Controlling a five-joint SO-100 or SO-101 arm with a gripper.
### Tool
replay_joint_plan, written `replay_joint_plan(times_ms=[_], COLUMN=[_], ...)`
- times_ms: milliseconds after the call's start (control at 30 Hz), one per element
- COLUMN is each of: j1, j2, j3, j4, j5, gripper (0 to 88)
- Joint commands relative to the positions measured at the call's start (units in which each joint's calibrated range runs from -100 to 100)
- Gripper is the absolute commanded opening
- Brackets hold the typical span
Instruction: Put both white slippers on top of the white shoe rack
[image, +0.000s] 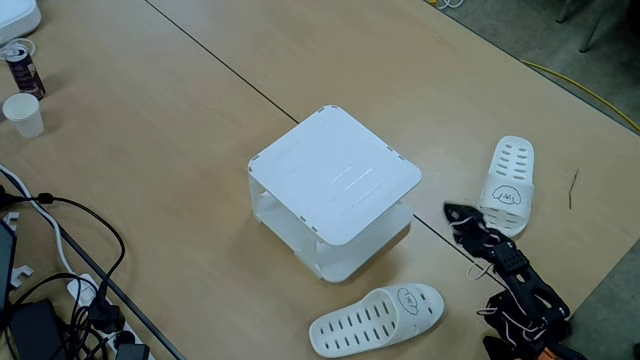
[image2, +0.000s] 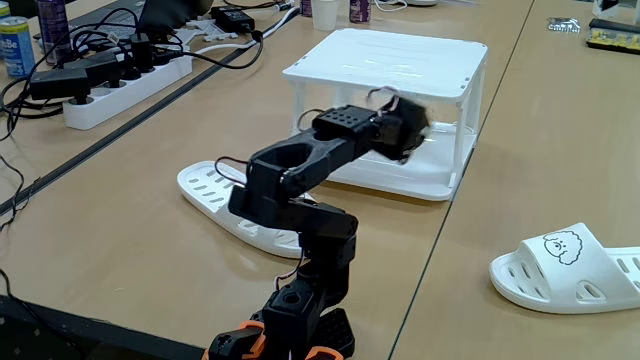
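White slipper (image: 509, 184) just upper right of pincer (image: 458, 217), long axis near-vertical at frame right; pincer's opening too blurred to tell.

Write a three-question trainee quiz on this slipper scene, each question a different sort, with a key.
1. True or false: a white slipper already lies on top of the white shoe rack.
2. Multiple choice: in the fixed view from above, the other white slipper lies A) inside the rack, B) on the table right of the rack, C) under the paper cup.
3. Fill in: the rack's top holds ____ slippers.

Key: 1 false; 2 B; 3 no (zero). The gripper, jaws blurred, holds nothing visible.
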Motion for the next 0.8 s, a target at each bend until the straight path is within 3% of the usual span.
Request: replay_joint_plan(times_ms=[0, 300, 567, 767], j1=[-9.09, -24.72, -25.7, -31.46], j2=[0.17, 2.19, 12.29, 15.4], j3=[-0.49, 9.61, 5.92, 1.68], j4=[9.54, 12.99, 12.39, 2.47], j5=[0.42, 0.42, 0.42, 0.42], gripper=[1.5, 16.3, 16.9, 20.5])
